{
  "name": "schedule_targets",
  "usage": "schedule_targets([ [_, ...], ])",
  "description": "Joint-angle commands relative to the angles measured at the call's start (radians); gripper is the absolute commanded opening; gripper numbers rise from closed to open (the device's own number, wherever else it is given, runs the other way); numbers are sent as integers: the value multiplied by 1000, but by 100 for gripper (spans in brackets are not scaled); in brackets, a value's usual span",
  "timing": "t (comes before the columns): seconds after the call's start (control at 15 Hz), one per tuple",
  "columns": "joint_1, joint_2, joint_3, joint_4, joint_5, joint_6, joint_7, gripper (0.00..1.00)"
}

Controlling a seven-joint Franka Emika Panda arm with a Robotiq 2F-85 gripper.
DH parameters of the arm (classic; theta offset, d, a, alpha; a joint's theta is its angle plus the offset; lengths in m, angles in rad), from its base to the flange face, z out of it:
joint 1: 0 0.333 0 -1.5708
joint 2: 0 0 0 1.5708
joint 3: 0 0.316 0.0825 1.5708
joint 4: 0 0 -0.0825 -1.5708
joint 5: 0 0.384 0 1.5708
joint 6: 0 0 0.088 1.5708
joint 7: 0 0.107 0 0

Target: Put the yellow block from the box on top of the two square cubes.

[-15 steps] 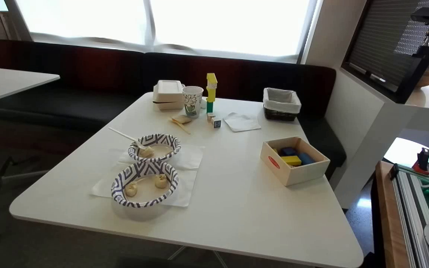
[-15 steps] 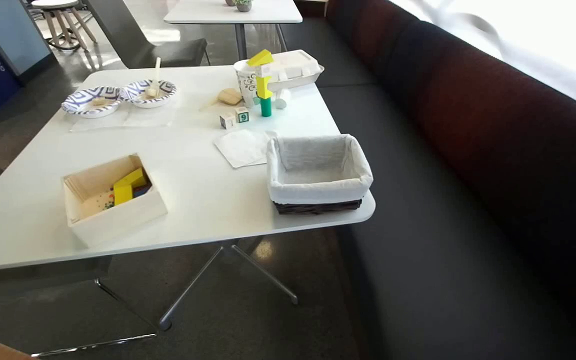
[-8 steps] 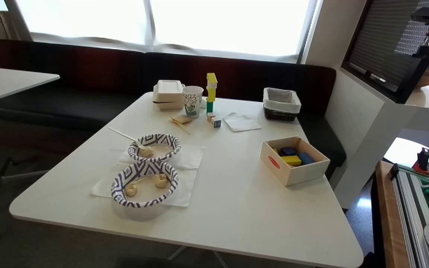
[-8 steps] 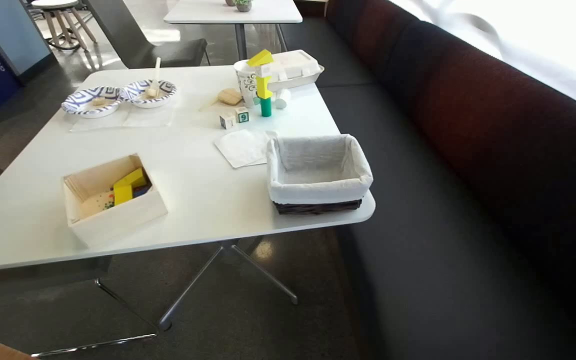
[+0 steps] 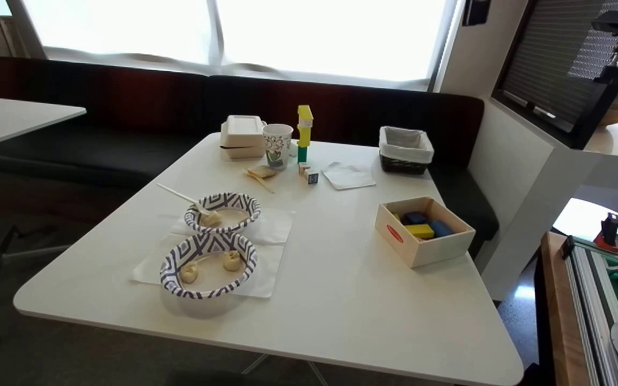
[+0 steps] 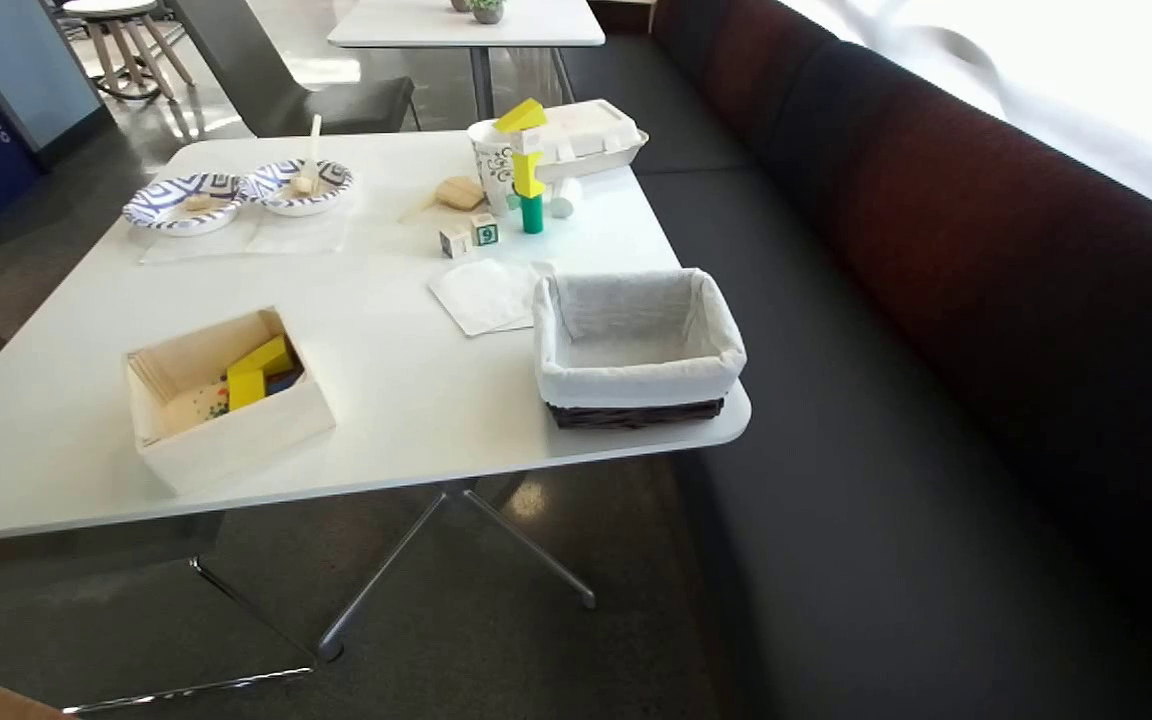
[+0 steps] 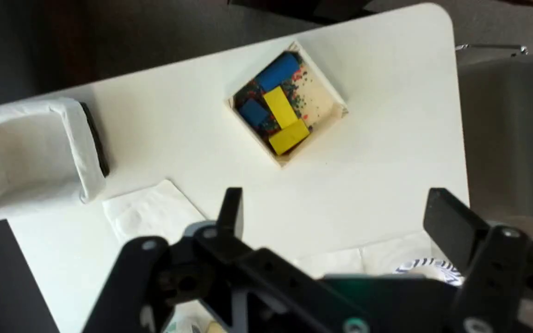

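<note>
Near twelve o'clock of the wrist view, see a square open-top box of pale light wood (image 7: 322,99) on a white table (image 7: 396,138). Inside it, find a bright yellow oblong block (image 7: 279,105) and, at its six o'clock end, a second bright yellow block (image 7: 289,137); cannot say which to take as the task's own. Also inside, note a larger blue block (image 7: 279,71) toward twelve o'clock and a smaller dark blue block (image 7: 253,112) toward nine. At the six o'clock edge in the same view, see the black two-fingered gripper (image 7: 336,212) spread wide, with nothing gripped and white table and a white paper napkin between the fingertips (image 7: 449,226). At two o'clock from the box in an exterior view, find two small pale square cubes (image 6: 485,231) with printed faces, side by side and well apart from the box; cannot tell whether touching. Just past them toward two o'clock, see an upright tower of green, yellow and white blocks (image 6: 528,178) beside a patterned paper cup (image 6: 492,165). At three o'clock from the box, find a dark woven basket (image 6: 636,412) lined with white cloth.
</note>
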Motion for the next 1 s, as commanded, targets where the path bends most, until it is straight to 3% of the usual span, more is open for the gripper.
schedule_targets([
  [0.0, 16, -14, -8, -160, 17, 269, -44, 100],
  [0.2, 25, 28, -27, -260, 32, 460, -101, 100],
  [0.4, 40, 89, -56, -326, 47, 563, -193, 100],
  [0.53, 69, 148, -96, -343, 114, 540, -307, 100],
  [0.6, 22, 95, -41, -329, 57, 534, -214, 100],
  [0.93, 32, 149, -61, -342, 99, 534, -291, 100],
])
